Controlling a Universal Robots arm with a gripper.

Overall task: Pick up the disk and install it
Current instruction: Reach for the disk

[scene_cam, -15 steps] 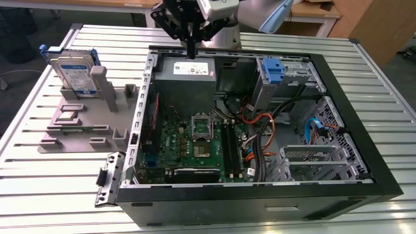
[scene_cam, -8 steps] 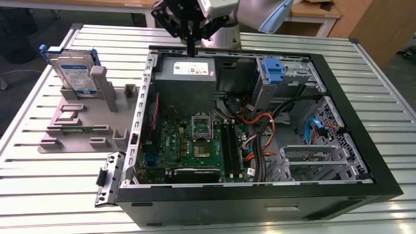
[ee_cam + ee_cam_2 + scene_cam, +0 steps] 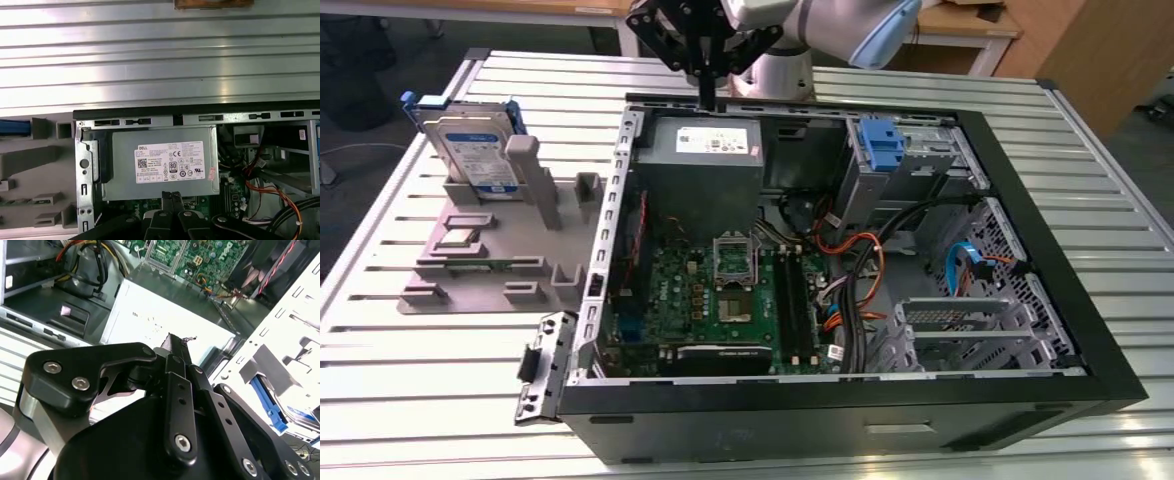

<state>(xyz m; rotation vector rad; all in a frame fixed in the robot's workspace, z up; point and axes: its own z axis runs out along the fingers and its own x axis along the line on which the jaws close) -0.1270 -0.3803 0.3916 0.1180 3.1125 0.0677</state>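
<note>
The disk (image 3: 470, 150), a silver drive with a white-and-blue label in a blue carrier, stands upright in a grey holder at the exterior view's left, outside the computer case. Its blue carrier edge (image 3: 15, 127) shows in the first wrist view. My gripper (image 3: 707, 103) hangs over the case's far rim, just above the grey power-supply box, well off to the right of the disk. Its black fingers are shut together with nothing between them, and both wrist views show the tips (image 3: 172, 196) (image 3: 175, 340) meeting.
The open computer case (image 3: 1067, 330) lies on a slatted metal table (image 3: 400, 360). Inside it are the power-supply box (image 3: 700, 150), a motherboard (image 3: 720, 290), orange and blue cables (image 3: 867, 270) and a blue bracket (image 3: 882, 145) on the drive cage. The grey holder fixture (image 3: 494, 250) sits left of the case.
</note>
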